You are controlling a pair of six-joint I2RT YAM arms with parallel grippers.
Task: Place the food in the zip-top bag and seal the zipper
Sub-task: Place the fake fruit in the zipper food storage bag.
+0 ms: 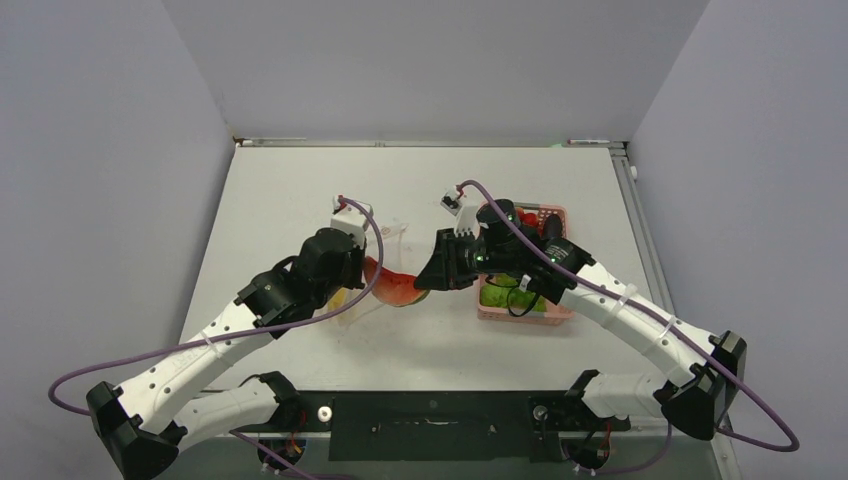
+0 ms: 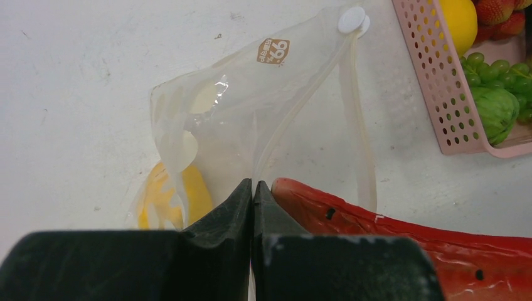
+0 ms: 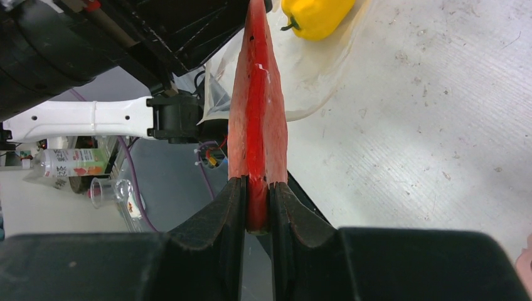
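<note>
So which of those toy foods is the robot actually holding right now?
The red watermelon slice, clamped in the right gripper. The yellow pepper lies loose at the zip-top bag; the grapes sit in the pink basket.

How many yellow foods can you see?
2. One yellow pepper lies inside the zip-top bag. One round yellow fruit sits in the pink basket. More may be hidden deeper in the basket.

Zip-top bag (image 2: 282, 94) lies left of the basket (image 2: 433, 81).
</note>
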